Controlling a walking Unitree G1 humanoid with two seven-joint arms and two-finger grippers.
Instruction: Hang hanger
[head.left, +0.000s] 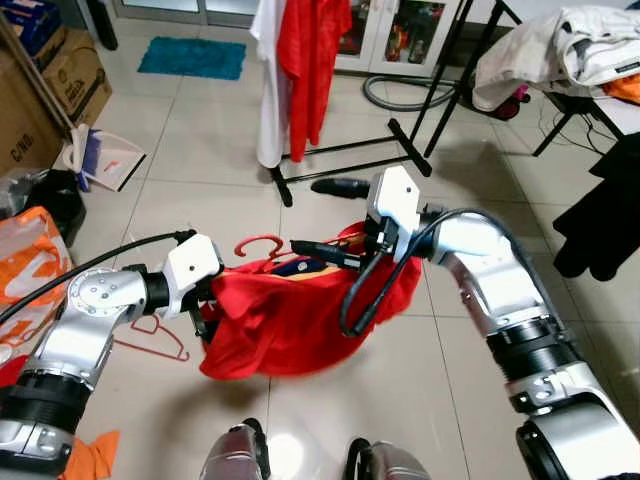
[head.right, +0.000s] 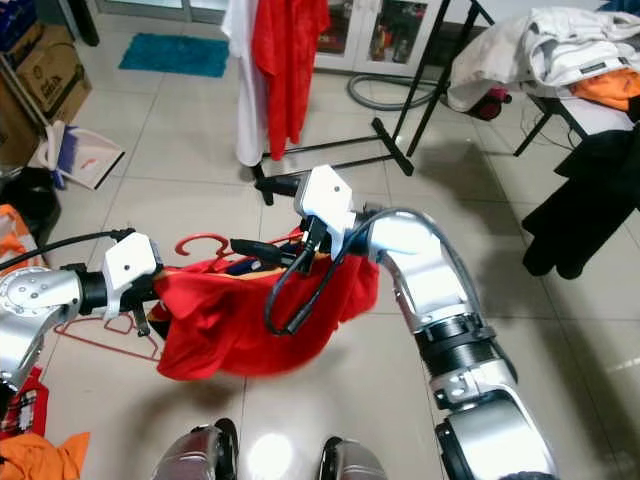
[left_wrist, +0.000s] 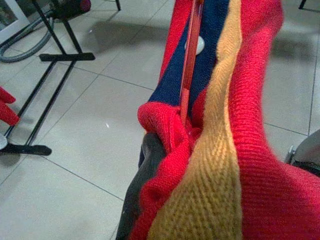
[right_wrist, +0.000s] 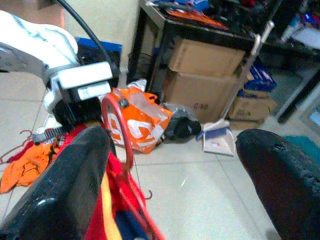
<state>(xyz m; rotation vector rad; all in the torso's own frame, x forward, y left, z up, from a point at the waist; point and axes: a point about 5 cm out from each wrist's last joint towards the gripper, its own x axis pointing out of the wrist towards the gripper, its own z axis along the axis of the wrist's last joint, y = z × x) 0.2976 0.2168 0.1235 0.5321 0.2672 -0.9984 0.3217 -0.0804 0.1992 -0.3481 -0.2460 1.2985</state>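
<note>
**Hanger and red jumper carried between both arms, rack ahead**

Hanger (head.right: 200, 243) — a red one, already threaded into the red knitted jumper (head.right: 255, 320) — hangs between the two arms above the tiled floor (head.right: 330, 390), its hook poking up from the collar. The left gripper (head.left: 205, 322) is buried in the garment's edge; its wrist view shows one black finger (left_wrist: 142, 175) under a fold of knit, so it appears clamped on the cloth. The right gripper (head.right: 262, 250) reaches in at the collar with its fingers spread wide, one (right_wrist: 65, 185) lying against the hanger, gripping nothing.

The clothes rack (head.left: 350, 150), with a red garment (head.left: 312, 60) already on it, stands well ahead. To do this well, I judge the robot should close the distance first, keep the hook upright and free of the knit — then lift it over the rail, which sits above the frame. A spare hanger (head.left: 155, 338) lies on the floor below; the feet should avoid it.
</note>
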